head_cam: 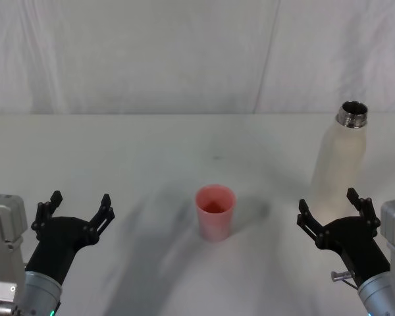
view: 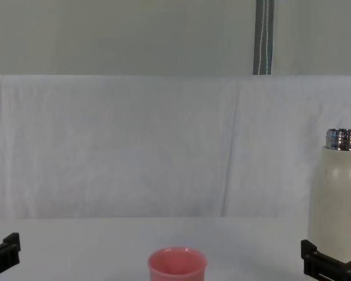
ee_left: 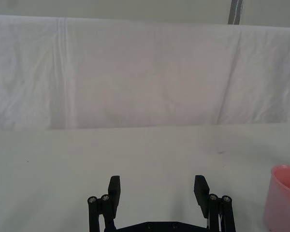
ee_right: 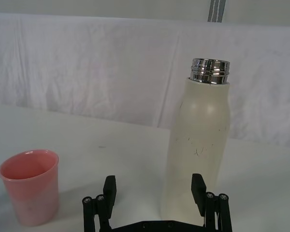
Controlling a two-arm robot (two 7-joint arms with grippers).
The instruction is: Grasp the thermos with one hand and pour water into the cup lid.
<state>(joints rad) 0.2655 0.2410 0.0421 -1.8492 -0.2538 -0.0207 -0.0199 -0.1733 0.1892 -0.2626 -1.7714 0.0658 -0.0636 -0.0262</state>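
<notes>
Cream-white and uncapped, the thermos [head_cam: 340, 158] stands upright on the right side of a white table [head_cam: 151, 151], its steel neck open. The pink cup lid [head_cam: 215, 212] sits upright near the table's middle, well apart from it. The right gripper [head_cam: 332, 209] hovers just in front of the thermos with its fingers spread wide and nothing between them. The left gripper [head_cam: 76, 210] is parked low on the left, also wide open and holding nothing. The task looks to be at its start, in the approach to the grasp. The next move probably calls for the right gripper to advance until its fingers straddle the thermos body, then close firmly before any lifting or tilting.
</notes>
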